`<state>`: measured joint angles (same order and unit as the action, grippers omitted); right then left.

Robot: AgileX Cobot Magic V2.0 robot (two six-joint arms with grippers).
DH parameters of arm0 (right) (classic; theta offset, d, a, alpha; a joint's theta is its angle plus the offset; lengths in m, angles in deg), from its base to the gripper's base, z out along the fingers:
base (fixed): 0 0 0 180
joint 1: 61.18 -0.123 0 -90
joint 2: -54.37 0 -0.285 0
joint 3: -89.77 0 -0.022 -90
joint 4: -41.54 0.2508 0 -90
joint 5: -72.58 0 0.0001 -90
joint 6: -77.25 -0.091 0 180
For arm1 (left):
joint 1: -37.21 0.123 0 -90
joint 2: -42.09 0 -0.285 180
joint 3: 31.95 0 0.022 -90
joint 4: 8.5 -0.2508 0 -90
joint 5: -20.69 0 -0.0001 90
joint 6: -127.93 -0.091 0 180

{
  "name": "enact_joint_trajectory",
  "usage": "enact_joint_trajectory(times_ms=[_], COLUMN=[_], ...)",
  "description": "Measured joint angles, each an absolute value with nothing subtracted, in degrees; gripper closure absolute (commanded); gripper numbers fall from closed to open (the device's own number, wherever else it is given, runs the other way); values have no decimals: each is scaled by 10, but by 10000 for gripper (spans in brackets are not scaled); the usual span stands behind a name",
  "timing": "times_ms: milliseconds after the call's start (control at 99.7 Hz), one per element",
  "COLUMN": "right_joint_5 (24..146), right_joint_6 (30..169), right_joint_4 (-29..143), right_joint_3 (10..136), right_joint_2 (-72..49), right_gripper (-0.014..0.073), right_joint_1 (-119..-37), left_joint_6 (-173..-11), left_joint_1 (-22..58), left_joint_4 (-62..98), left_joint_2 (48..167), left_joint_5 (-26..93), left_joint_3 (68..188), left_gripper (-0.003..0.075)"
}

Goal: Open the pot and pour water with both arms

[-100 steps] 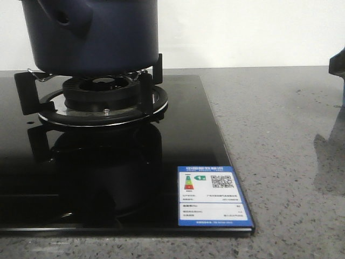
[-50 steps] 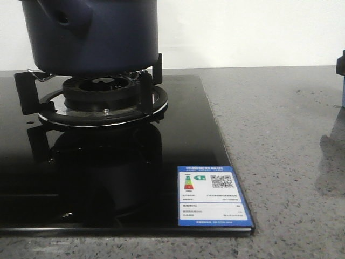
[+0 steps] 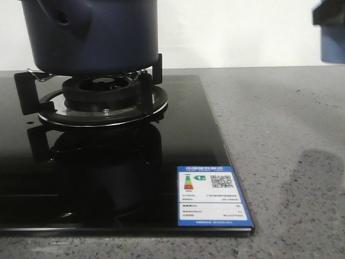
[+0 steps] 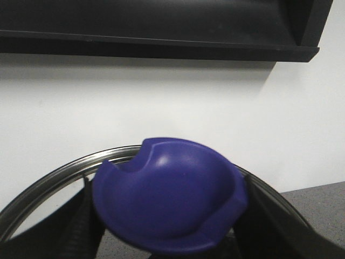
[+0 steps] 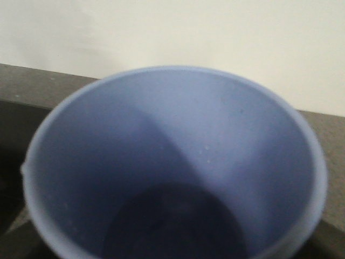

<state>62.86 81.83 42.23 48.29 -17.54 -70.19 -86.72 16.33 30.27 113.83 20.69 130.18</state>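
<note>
Pot (image 3: 91, 35) sat on the burner (image 3: 102, 94); left fingers pinched its lid knob (image 4: 170, 197), right grip around the cup (image 5: 172, 162) unclear, ready for pouring.

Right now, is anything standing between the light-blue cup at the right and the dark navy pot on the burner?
Nothing visible does. The light-blue cylindrical cup hangs high at the right edge, and only bare grey speckled countertop and open air separate it from the large dark navy-blue pot on the black burner grate.
</note>
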Motion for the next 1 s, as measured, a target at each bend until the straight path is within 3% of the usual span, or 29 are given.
enact_joint_trajectory(times_ms=[361, 1003], right_joint_5=[780, 1050], right_joint_6=[818, 818], right_joint_4=[361, 127], right_joint_3=[657, 965], right_joint_2=[-204, -398], right_gripper=[315, 315], right_joint_1=[-821, -974], left_joint_6=[-867, -867], left_joint_1=[163, 163], left_joint_4=[303, 299], left_joint_2=[1138, 1138], left_joint_5=[199, 197], left_joint_3=[1302, 1302], left_gripper=[362, 362])
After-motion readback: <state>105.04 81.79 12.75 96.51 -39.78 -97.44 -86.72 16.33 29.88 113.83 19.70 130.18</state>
